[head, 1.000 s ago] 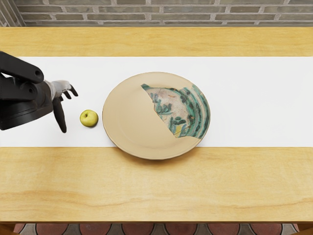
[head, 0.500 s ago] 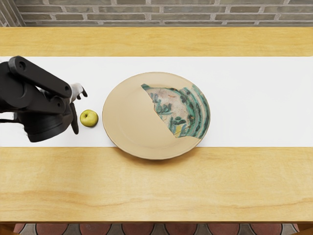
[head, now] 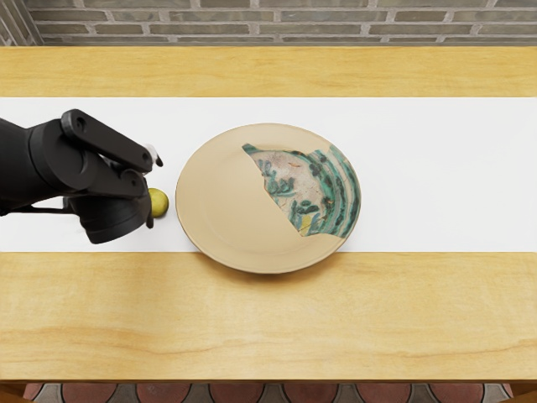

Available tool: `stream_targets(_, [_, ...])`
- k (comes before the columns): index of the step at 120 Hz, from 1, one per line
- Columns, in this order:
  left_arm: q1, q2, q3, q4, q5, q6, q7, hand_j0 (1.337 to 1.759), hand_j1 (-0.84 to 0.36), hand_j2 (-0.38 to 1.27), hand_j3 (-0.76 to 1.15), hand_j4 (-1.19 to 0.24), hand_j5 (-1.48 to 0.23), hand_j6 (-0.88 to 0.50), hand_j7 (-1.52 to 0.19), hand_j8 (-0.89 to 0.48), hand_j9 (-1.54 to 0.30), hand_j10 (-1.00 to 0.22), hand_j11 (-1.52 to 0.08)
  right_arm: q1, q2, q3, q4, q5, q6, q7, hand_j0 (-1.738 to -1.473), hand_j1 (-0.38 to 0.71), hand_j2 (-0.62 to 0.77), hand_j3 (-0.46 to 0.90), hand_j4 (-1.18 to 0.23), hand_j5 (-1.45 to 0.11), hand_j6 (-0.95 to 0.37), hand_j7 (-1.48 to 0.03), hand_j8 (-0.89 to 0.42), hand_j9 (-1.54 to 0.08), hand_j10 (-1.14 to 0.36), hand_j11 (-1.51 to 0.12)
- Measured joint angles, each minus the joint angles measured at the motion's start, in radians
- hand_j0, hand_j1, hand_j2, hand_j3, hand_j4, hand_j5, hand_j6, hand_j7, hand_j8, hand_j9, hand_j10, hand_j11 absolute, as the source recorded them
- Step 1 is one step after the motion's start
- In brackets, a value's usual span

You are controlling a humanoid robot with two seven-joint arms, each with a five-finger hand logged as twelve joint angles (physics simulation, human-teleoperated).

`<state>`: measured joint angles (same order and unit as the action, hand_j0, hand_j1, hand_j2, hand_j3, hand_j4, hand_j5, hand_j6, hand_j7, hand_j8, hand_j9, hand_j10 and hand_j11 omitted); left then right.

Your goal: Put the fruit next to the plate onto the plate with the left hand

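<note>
A small yellow-green fruit (head: 160, 201) lies on the white runner just left of the plate, and only its right part shows. The large round plate (head: 216, 197) is tan, with a green and white patterned patch on its right half, and nothing lies on it. My left hand (head: 146, 183) comes in from the left edge and sits over the fruit. The bulky black wrist covers most of the hand and the fruit's left side, so the grasp itself is hidden. The right arm is out of view.
A white runner (head: 436, 168) crosses the wooden table (head: 268, 319) from left to right. A brick wall (head: 277, 21) runs behind the table's far edge.
My left arm has moved right, from beside the fruit to over it, and now covers most of it. The fruit and the plate have not shifted.
</note>
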<state>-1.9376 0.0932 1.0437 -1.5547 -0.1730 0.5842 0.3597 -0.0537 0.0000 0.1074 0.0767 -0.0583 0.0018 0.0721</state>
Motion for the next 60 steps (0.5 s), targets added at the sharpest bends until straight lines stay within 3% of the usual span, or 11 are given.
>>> stream_targets(60, [0.110,-0.050,-0.007,0.136,-0.007,0.000,0.002,1.658,0.06,0.05,0.00,-0.25,-0.32,-0.25,-0.32,-0.25,-0.32,-0.25,-0.32,0.000,0.000,0.000,0.000,0.000,0.000,0.000,-1.658,-0.30,-0.01,0.00,-0.04,-0.05,-0.04,-0.05,-0.04,-0.05,-0.04,-0.05])
